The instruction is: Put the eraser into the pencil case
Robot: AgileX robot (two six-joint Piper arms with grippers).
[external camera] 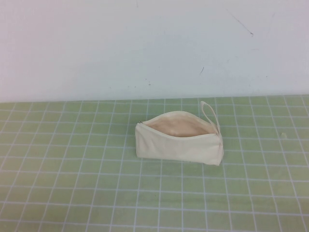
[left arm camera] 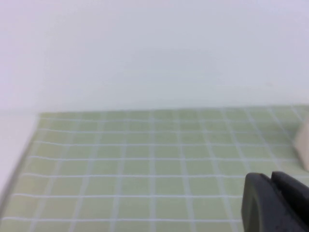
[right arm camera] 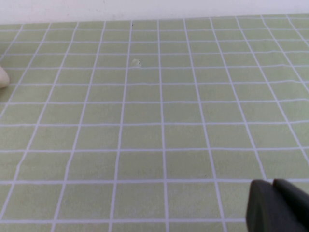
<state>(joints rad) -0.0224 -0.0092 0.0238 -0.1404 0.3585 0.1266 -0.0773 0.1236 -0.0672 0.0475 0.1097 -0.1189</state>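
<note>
Green gridded desk [external camera: 72, 183] carries the pencil case [external camera: 178, 145], unzipped; left gripper [left arm camera: 277, 203] and right gripper [right arm camera: 280, 205] hover low, jaws shut

left end effector [left arm camera: 276, 203], right end effector [right arm camera: 279, 207]: low over mat, apart.

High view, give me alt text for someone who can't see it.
A cream fabric pencil case sits unzipped near the middle of a green grid mat, its beige lining showing and a thin loop strap at its right end. A white wall rises behind. No eraser, left gripper or right gripper appears in this view.
</note>
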